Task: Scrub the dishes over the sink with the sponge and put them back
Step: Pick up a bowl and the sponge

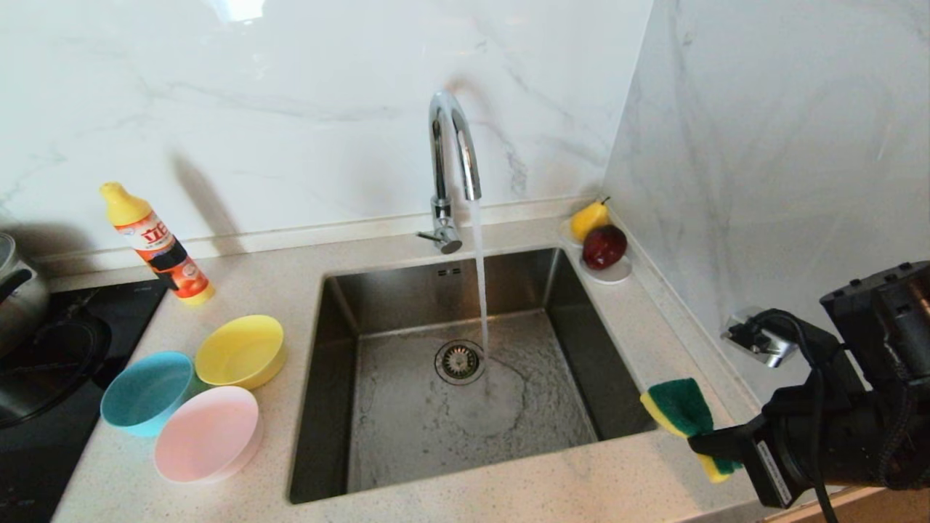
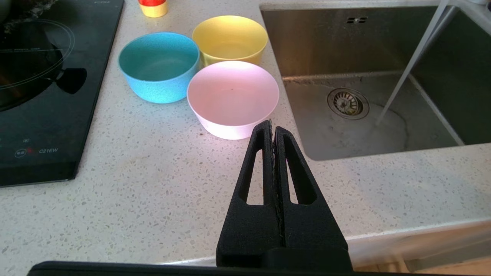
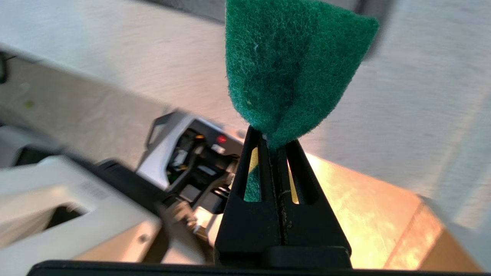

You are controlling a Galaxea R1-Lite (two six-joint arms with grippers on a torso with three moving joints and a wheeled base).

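Observation:
Three dishes stand on the counter left of the sink point(image 1: 407, 443): a yellow bowl point(image 1: 240, 351), a teal bowl point(image 1: 147, 392) and a pink bowl point(image 1: 208, 434). My right gripper point(image 1: 708, 447) is shut on the sponge point(image 1: 679, 410) and holds it above the counter, just right of the sink's front right corner. In the right wrist view the sponge's green face point(image 3: 291, 69) bulges out past the closed gripper point(image 3: 274, 136). My left gripper point(image 2: 271, 124) is shut and empty, held back near the counter's front edge, with the pink bowl point(image 2: 233, 97) some way ahead of its tips, then the teal bowl point(image 2: 159, 65) and the yellow bowl point(image 2: 229, 38).
The faucet point(image 1: 450, 145) runs a stream of water onto the sink floor near the drain point(image 1: 459, 361). A detergent bottle point(image 1: 156, 243) leans behind the bowls. A saucer with fruit point(image 1: 603, 250) sits at the back right corner. The hob point(image 1: 51, 378) and a pot point(image 1: 18, 290) are at far left. The side wall point(image 1: 763, 145) is close on the right.

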